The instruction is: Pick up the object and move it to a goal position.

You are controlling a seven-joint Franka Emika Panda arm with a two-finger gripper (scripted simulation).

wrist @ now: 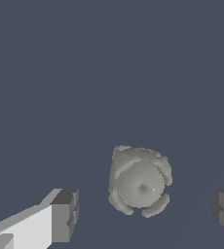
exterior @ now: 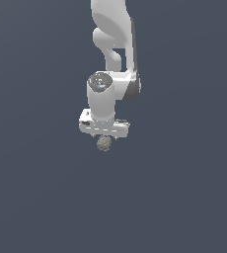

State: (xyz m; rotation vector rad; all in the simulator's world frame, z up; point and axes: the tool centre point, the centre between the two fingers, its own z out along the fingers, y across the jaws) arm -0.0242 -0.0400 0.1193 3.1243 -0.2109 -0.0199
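**White robot arm poised over a small lumpy ball**

The exterior view shows a white robot arm [exterior: 113, 44] reaching down from the top of the picture against a plain, dark blue-grey floor [exterior: 36, 197]. The arm ends in a rounded wrist above a flat white bar. Just under that bar sits the ball [exterior: 104, 143], small, roundish and mottled grey-olive, narrower than the bar itself. In this view the fingers of the gripper [exterior: 105, 138] are mostly hidden behind the bar and the ball, so how far apart they stand cannot be judged here, nor whether the ball rests on the floor.

The wrist view fills that gap. It looks straight down on the ball [wrist: 140, 186] and shows its rough surface: raised, bumpy ridges ringing a smoother, paler centre with a small dark dimple. One dark grey fingertip [wrist: 65, 215], mounted on a white finger, appears to one side of the ball, and a second dark fingertip shows at the opposite edge of the picture. The gripper [wrist: 145, 211] is spread wide, with clear floor visible between each fingertip and the ball, so it touches nothing. The ball lies between the fingertips, roughly midway.

No brand, label or writing can be read in either view.
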